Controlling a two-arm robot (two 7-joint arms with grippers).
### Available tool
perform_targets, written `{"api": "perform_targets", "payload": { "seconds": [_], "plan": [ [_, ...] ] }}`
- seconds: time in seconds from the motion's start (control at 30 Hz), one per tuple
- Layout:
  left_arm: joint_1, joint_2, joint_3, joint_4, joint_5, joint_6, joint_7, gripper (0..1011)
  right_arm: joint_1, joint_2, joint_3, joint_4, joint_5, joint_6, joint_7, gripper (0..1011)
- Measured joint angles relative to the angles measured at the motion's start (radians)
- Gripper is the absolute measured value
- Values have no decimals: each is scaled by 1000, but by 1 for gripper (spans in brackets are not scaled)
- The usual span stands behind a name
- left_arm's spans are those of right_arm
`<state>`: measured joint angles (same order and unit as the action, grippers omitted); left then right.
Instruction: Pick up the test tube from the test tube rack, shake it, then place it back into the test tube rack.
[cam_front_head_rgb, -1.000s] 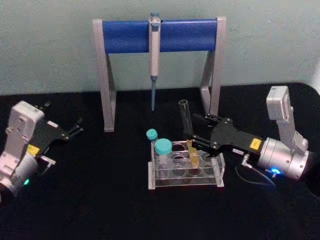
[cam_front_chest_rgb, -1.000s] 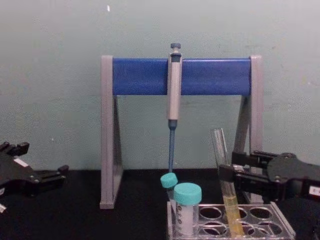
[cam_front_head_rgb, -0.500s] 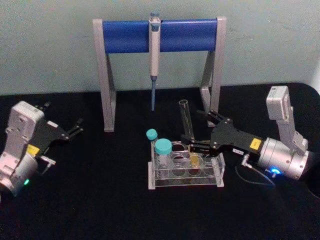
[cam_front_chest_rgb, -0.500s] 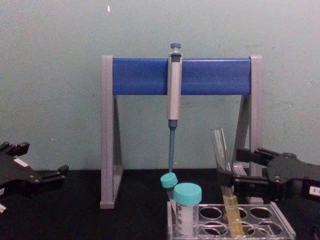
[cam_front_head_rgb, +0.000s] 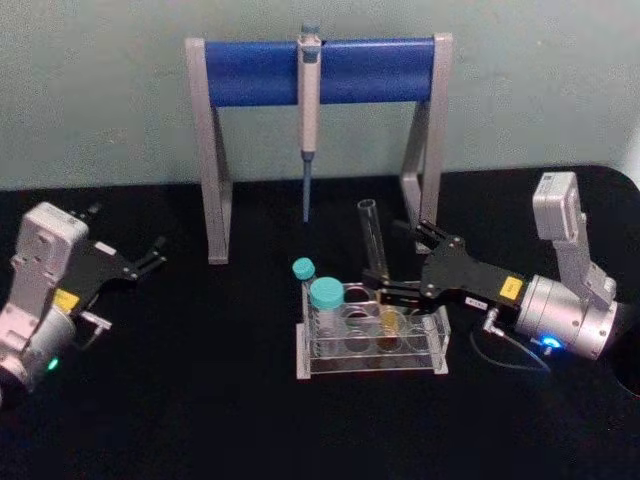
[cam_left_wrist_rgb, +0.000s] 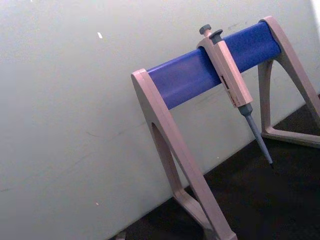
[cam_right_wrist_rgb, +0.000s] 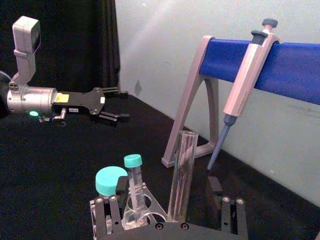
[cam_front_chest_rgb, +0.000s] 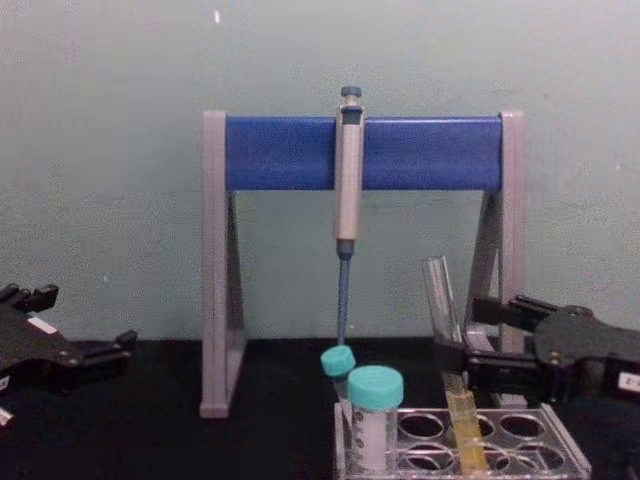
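I had the right gripper low over the table, reaching in from the right, its fingers spread apart with the test tube standing between them but not pinched. Nothing was held; the jaws were released on either side of the glass. The tube itself sat in the test tube rack, just under and ahead of the fingertips, leaning a little, with its yellow liquid down at the level of the rack's top plate and its open mouth well above the jaws.

Beyond the gripper, on the far side of the tube from the wrist, two teal-capped tubes stood in the same rack, close but not touching the tall one. Farther off and behind all that, the pipette hung from the grey-and-blue stand, well clear of my reach.

The left gripper was parked far across the table, fingers apart, idle.

I judged this to be either the grasp about to be made or the release after the return; the frames alone did not settle it. If picking, the next move called for closing squarely on the glass above the liquid line, then lifting straight so the bottom cleared its hole without dragging the rack or knocking the capped tubes.
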<state>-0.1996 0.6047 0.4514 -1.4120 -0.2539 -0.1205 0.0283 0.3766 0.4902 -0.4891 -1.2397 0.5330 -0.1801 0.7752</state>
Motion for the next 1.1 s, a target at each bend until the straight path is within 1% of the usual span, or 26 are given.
{"api": "perform_targets", "payload": {
  "seconds": [0.13, 0.27, 0.3, 0.33, 0.37, 0.43, 0.47, 0.5, 0.53, 0.57, 0.6, 0.67, 0.7, 0.8, 0.83, 0.87, 0.9, 1.1],
  "plan": [
    [0, 0, 0, 0, 0, 0, 0, 1001, -10, 2, 7, -16, -1, -15, -10, 1000],
    [0, 0, 0, 0, 0, 0, 0, 1001, -34, 4, 38, -52, 14, -38, -33, 1000],
    [0, 0, 0, 0, 0, 0, 0, 1001, -47, 3, 56, -71, 24, -48, -51, 1000],
    [0, 0, 0, 0, 0, 0, 0, 1001, -53, 2, 67, -82, 28, -52, -65, 1000],
    [0, 0, 0, 0, 0, 0, 0, 1001, -68, 0, 86, -105, 31, -56, -98, 1000],
    [0, 0, 0, 0, 0, 0, 0, 1001, -84, -5, 110, -129, 31, -56, -147, 1000],
    [0, 0, 0, 0, 0, 0, 0, 1001, -104, -12, 135, -156, 17, -56, -211, 1000],
    [0, 0, 0, 0, 0, 0, 0, 1001, -104, -12, 135, -156, 17, -56, -211, 1000],
    [0, 0, 0, 0, 0, 0, 0, 1001, -120, -20, 154, -180, -17, -56, -291, 1000],
    [0, 0, 0, 0, 0, 0, 0, 1001, -127, -24, 162, -189, -39, -54, -331, 1000],
    [0, 0, 0, 0, 0, 0, 0, 1001, -140, -33, 177, -204, -82, -46, -408, 1000],
    [0, 0, 0, 0, 0, 0, 0, 1001, -149, -41, 185, -214, -120, -34, -468, 1000],
    [0, 0, 0, 0, 0, 0, 0, 1001, -156, -47, 192, -218, -159, -16, -527, 1000],
    [0, 0, 0, 0, 0, 0, 0, 1001, -163, -55, 195, -219, -211, 22, -594, 1000],
    [0, 0, 0, 0, 0, 0, 0, 1001, -168, -58, 195, -216, -239, 46, -625, 1000],
    [0, 0, 0, 0, 0, 0, 0, 1001, -171, -60, 194, -214, -251, 59, -640, 1000],
    [0, 0, 0, 0, 0, 0, 0, 1001, -175, -61, 192, -207, -275, 80, -663, 1000],
    [0, 0, 0, 0, 0, 0, 0, 1001, -190, -68, 185, -176, -325, 137, -696, 1000]
  ]
}}
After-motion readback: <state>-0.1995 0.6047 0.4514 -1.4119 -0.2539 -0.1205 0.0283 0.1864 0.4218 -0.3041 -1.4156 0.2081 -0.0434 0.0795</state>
